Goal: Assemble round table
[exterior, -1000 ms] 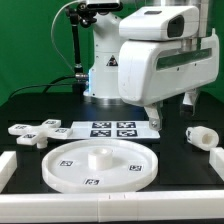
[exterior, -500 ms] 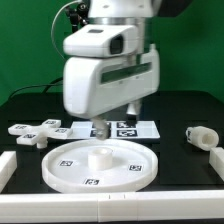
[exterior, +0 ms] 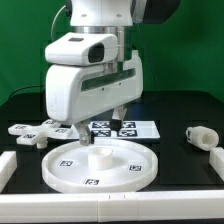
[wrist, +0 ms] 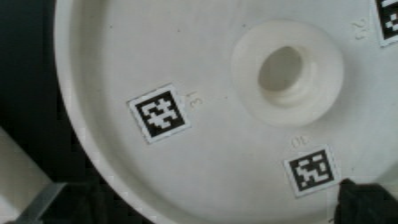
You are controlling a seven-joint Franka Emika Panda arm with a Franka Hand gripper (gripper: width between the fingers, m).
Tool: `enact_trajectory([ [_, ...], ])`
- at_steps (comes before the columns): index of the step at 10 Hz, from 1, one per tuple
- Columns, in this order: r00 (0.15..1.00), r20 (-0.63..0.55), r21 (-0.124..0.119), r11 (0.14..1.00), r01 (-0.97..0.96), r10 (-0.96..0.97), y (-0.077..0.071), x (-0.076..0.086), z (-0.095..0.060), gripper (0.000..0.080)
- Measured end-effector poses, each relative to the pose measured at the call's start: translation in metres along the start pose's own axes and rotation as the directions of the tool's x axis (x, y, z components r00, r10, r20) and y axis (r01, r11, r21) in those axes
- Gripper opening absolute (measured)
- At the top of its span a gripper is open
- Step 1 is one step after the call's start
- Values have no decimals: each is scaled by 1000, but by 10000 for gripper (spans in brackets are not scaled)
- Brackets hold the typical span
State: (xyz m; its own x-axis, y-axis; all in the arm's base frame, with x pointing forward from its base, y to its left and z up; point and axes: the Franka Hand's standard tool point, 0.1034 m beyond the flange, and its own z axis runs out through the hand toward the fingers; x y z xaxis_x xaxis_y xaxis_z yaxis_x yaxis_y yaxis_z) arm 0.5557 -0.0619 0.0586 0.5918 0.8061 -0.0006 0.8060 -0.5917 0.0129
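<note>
The large round disc [exterior: 100,166] lies flat at the front middle, rim up, with a raised hub in its centre. In the wrist view the disc [wrist: 196,60] fills the picture, with its hub hole and tags showing. My gripper [exterior: 99,134] hangs just above the disc's middle. It is open and empty, and its fingertips [wrist: 43,200] stand wide apart in the wrist view. The cross-shaped foot [exterior: 34,131] lies at the exterior view's left. The short cylinder leg [exterior: 201,135] lies on its side at the exterior view's right.
The marker board [exterior: 133,129] lies behind the disc, partly hidden by the arm. White bars edge the workspace at the front left [exterior: 5,166] and front right [exterior: 217,163]. The arm's base stands at the back.
The arm has swung from the exterior view's right to the left and come down over the disc's middle. The parts have not moved.
</note>
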Motion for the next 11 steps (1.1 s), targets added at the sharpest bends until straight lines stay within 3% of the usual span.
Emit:
enact_trajectory([
  [1,1000,2,7,1000,-6,6,-5,-6,12,650],
  [7,1000,8,31,1000,-4,4,-22,-12,46,650],
  [10,1000,6,29,1000,-3,3,-22,-11,48,650],
  [11,1000,5,27,1000,-3,3,-21,-11,47,527],
])
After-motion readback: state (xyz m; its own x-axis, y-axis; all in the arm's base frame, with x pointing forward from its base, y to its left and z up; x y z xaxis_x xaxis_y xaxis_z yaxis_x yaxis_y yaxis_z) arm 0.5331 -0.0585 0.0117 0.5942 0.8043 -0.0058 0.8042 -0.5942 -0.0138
